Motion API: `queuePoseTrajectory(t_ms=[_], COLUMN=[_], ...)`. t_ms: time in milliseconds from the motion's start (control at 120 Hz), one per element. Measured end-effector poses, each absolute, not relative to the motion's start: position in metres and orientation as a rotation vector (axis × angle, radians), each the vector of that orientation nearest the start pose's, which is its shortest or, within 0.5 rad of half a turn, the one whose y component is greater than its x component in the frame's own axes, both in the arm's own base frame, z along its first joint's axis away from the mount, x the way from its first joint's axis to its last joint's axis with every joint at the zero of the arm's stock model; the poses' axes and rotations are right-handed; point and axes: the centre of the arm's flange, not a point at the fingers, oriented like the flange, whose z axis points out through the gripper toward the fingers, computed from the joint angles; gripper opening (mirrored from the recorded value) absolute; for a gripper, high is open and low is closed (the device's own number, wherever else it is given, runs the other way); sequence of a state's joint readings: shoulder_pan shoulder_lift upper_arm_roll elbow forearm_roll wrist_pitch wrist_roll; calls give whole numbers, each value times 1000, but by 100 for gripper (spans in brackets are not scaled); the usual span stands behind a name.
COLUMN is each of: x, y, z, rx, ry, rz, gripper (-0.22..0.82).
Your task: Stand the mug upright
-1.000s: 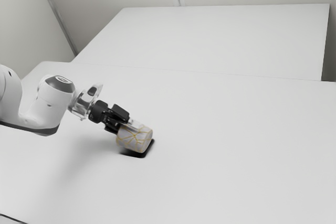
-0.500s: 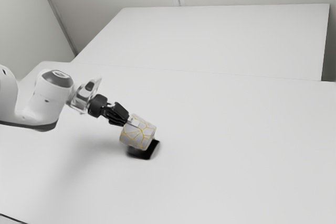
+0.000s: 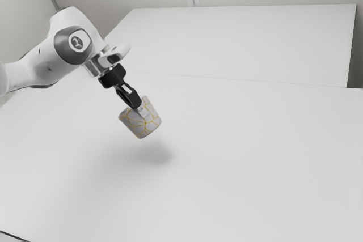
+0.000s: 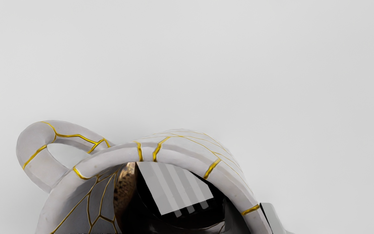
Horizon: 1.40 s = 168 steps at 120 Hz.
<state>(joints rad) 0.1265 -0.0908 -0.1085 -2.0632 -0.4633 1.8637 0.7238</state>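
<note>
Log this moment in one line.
mug: tilted, held above table | fingers: shut on its wall | handle: clear of fingers | upright: not yet

ok so the mug [image 3: 145, 127] is in the gripper [image 3: 139, 110], up over the table [image 3: 255, 157], left of centre in the exterior view; arm [image 3: 51, 60]'s upper left, second table [image 3: 244, 43]'s behind, upper right.

Gap between mug [image 3: 148, 127] and tabletop [image 3: 255, 157]; handle [image 4: 32, 143] juts beyond rim [image 4: 180, 156], its loop open.
</note>
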Motion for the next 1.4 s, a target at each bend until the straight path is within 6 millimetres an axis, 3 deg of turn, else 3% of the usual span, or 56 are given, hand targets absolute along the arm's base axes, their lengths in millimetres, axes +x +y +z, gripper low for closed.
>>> queuePoseTrajectory(t_ms=[200,283,658,825,1033,1283,1333,1400], x=[487,472,445,442,448,450,455,472], y=[-57,-56,-45,-45,-46,-59,-61,-65], z=[477,461,379,356,341,350,363,398], rx=[-3181,-3124,-3038,-3046,-3064,-3076,-3089,-3107], ry=[907,836,578,494,413,396,367,322], rz=[-26,-27,-174,-254,-314,-360,-367,-369], gripper=[-18,-18,-18,-18,-18,29,36,43])
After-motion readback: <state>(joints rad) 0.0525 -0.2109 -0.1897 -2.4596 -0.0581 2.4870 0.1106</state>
